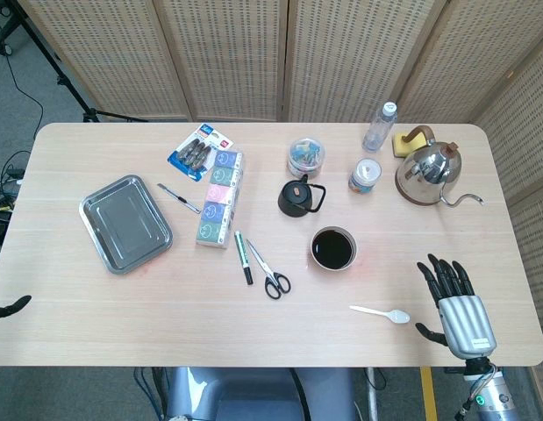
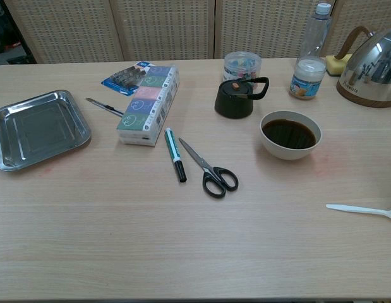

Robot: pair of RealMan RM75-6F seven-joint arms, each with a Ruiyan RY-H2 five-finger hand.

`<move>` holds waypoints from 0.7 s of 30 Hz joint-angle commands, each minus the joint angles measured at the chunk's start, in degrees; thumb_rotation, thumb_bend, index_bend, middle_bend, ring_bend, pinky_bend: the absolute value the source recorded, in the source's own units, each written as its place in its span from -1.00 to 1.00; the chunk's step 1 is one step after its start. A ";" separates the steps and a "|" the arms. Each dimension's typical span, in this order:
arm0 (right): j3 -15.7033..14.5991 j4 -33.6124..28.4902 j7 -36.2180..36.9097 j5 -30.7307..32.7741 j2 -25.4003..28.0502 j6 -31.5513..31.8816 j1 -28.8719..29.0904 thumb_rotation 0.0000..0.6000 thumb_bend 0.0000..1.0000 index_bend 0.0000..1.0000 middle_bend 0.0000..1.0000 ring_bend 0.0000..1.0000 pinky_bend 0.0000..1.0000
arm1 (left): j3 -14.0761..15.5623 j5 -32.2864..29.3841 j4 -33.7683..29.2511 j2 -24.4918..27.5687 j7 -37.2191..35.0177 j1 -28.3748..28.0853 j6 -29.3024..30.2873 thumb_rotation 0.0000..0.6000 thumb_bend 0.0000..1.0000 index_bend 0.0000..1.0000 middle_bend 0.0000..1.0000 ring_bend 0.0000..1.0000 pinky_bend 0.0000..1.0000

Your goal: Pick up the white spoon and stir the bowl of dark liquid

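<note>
Head view, right hand (image 1: 455, 303) spread, white spoon (image 1: 382, 312) near table (image 1: 96, 333) edge

Bench (image 1: 96, 333): light wood, rounded corners | behind: woven-cane folding screen (image 1: 227, 53) | floor (image 1: 25, 96): grey carpet, black tripod leg (image 1: 56, 74), cables | light: even

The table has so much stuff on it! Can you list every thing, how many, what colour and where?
spoon: 1, white, near edge, right
bowl: 1, white, dark liquid, centre-right
teapot: 1, black, behind bowl
scissors: 1, black handles, centre
marker: 1, green-black, beside scissors
tissue packs: 1 row, pastel, centre-left
tray: 1, silver, left
clip pack: 1, blue, far left-centre
pen: 1, black-silver, beside tissues
jar: 1, clear, far centre
bottle: 1, clear, far right
small tub: 1, white, beside kettle
kettle: 1, silver, far right
sponge: 1, yellow, behind kettle
right robot hand: 1, black-silver, open, beside spoon
left robot hand: black tip only, left edge
</note>
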 commanded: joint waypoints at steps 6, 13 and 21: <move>-0.28 0.23 0.24 1.35 -2.82 -4.44 1.62 1.00 -1.00 -0.74 -1.00 -1.00 -1.00 | -0.27 -0.59 -0.07 0.20 -0.53 -0.10 -0.22 1.00 -1.00 -1.00 -1.00 -1.00 -1.00; 3.07 1.20 1.97 9.39 -7.55 -13.24 5.92 1.00 -1.00 -0.38 -1.00 -1.00 -1.00 | -0.43 -1.25 -0.07 0.06 0.16 -0.71 -1.27 1.00 -1.00 -1.00 -1.00 -1.00 -1.00; 5.29 3.29 -1.86 15.82 -11.80 -17.04 8.59 1.00 -0.98 -0.20 -1.00 -1.00 -1.00 | -0.85 -2.16 0.13 0.52 -1.17 -0.77 -1.53 1.00 -1.00 -1.00 -1.00 -1.00 -1.00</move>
